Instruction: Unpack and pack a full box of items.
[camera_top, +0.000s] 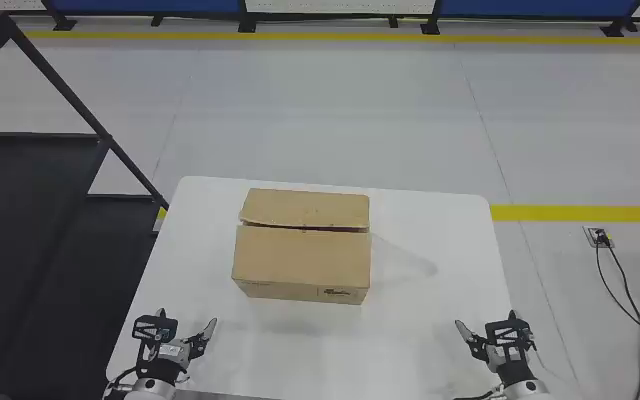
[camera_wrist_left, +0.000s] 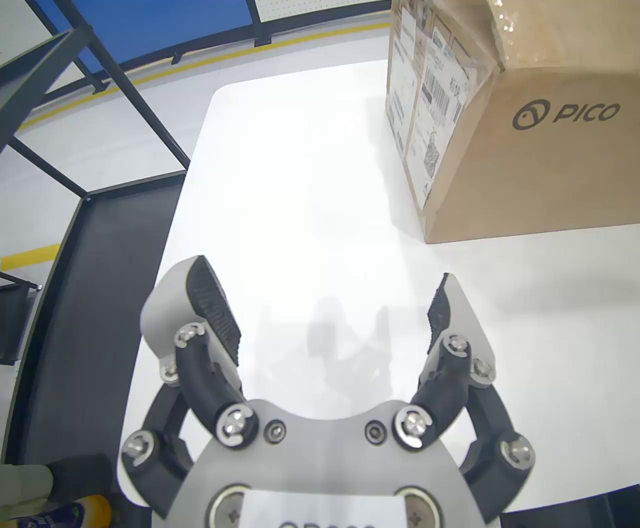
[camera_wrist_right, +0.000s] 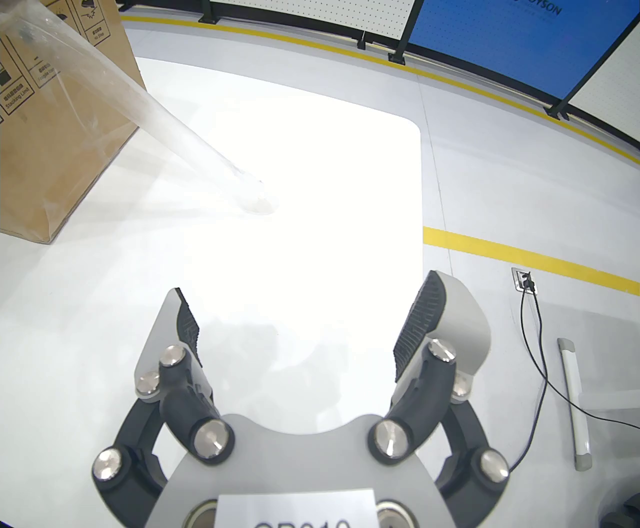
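left gripper (camera_top: 183, 330) over the near edge of the white table (camera_top: 430, 300), with jaws spread wide and nothing between the ribbed black pads (camera_wrist_left: 212, 305). bare tabletop directly under and ahead of those jaws.

right gripper (camera_top: 490, 328) over the same near edge, well apart from the left one, likewise with jaws spread wide and holding nothing.

cardboard box (camera_top: 303, 247) standing on the table ahead of both pairs of jaws, roughly midway between them and well beyond the fingertips, touched by neither. top flaps folded down, meeting in a seam across the top.

seen past the left gripper (camera_wrist_left: 322, 280): the box (camera_wrist_left: 525, 150) ahead and off toward the right gripper's side, with white printed labels on the end face nearest those jaws.

seen past the right gripper (camera_wrist_right: 305, 290): the box (camera_wrist_right: 55, 125) ahead and off toward the left gripper's side, with a clear strip (camera_wrist_right: 190, 150) slanting from it down to the tabletop, its free end lying ahead of the open jaws and apart from them.

outside the left jaws, beside the table: a black rack (camera_top: 60, 250). outside the right jaws, on the floor: a yellow line (camera_top: 560, 212) and a black cable (camera_wrist_right: 530, 320).
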